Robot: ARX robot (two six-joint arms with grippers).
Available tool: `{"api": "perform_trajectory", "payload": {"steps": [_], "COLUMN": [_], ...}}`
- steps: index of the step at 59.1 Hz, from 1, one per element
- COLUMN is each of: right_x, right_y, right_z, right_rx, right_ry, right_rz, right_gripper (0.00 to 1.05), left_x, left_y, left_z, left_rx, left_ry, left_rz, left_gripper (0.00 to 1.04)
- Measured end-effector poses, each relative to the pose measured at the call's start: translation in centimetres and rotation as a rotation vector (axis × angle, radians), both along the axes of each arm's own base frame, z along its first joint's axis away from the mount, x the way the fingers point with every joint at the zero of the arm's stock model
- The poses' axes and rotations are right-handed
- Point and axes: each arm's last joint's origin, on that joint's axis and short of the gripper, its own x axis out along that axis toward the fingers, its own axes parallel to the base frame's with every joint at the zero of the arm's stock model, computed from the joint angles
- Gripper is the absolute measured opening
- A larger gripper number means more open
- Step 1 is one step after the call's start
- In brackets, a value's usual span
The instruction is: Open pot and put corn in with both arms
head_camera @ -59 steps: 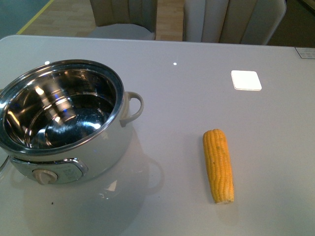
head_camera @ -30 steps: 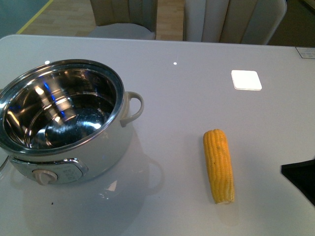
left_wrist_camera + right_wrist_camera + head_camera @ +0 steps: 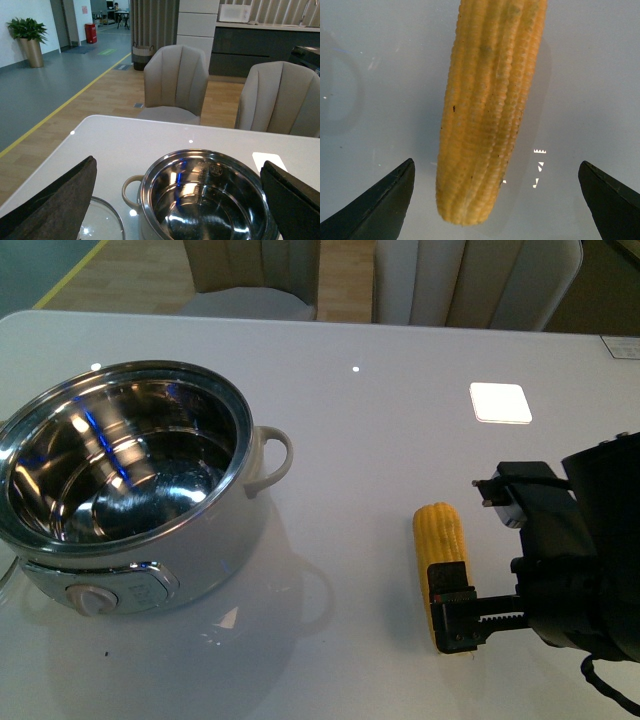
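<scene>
Here comes the right gripper (image 3: 460, 618), swinging in from the table's (image 3: 380, 420) near right corner; a second ago that patch was bare, half a second ago only a black sliver showed at the edge. Now it hangs over the near, cut end of the corn (image 3: 440, 535), fingers spread wide. In the right wrist view the two tips stand well apart on either side of the cob, touching nothing, so that hand is released and holds nothing. The corn hasn't budged: flat on the table, toward the near right, lengthwise away from us, well apart from the pot (image 3: 215, 550). To my eye this is the line-up for the pick, and the next move wants a drop and a squeeze across the cob. It's round, so it could roll off centre if the close comes in skewed. Over by the near left edge sits the pot, already uncovered, steel inside shining and nothing in it. The glass lid (image 3: 100, 222) lies on the table just beside it, toward the left edge, so the opening half looks done. The left gripper (image 3: 170, 200) hovers on the pot's near side, out of the front view, also spread and free. Farther back, a white square pad (image 3: 500, 402) lies toward the far right, then the chairs (image 3: 176, 80) beyond the far edge.
</scene>
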Motion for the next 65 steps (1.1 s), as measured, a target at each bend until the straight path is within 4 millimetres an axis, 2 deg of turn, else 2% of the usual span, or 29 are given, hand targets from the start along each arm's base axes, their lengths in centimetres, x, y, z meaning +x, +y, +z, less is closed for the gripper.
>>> {"api": "perform_trajectory", "payload": {"steps": [14, 20, 26, 32, 39, 46, 65], "right_x": [1.8, 1.9, 1.7, 1.8, 1.8, 1.6, 1.8], "right_y": [0.7, 1.2, 1.4, 1.3, 1.0, 0.8, 0.6], "right_z": [-2.1, -3.0, -3.0, -2.8, -1.9, 0.7, 6.9], "right_rx": [-0.038, -0.053, -0.056, -0.055, -0.045, -0.014, 0.113], "right_ry": [0.006, 0.027, 0.031, 0.029, 0.015, -0.027, -0.101], "right_rz": [0.035, 0.05, 0.061, 0.059, 0.05, 0.04, 0.006], "right_gripper": [0.95, 0.72, 0.51, 0.39, 0.29, 0.23, 0.21], "left_x": [0.0, 0.0, 0.0, 0.0, 0.0, 0.0, 0.0], "left_y": [0.0, 0.0, 0.0, 0.0, 0.0, 0.0, 0.0], "left_z": [0.0, 0.0, 0.0, 0.0, 0.0, 0.0, 0.0], "left_rx": [0.0, 0.0, 0.0, 0.0, 0.0, 0.0, 0.0], "left_ry": [0.0, 0.0, 0.0, 0.0, 0.0, 0.0, 0.0], "left_rz": [0.0, 0.0, 0.0, 0.0, 0.0, 0.0, 0.0], "left_gripper": [0.98, 0.98, 0.98, 0.98, 0.98, 0.98, 0.98]}}
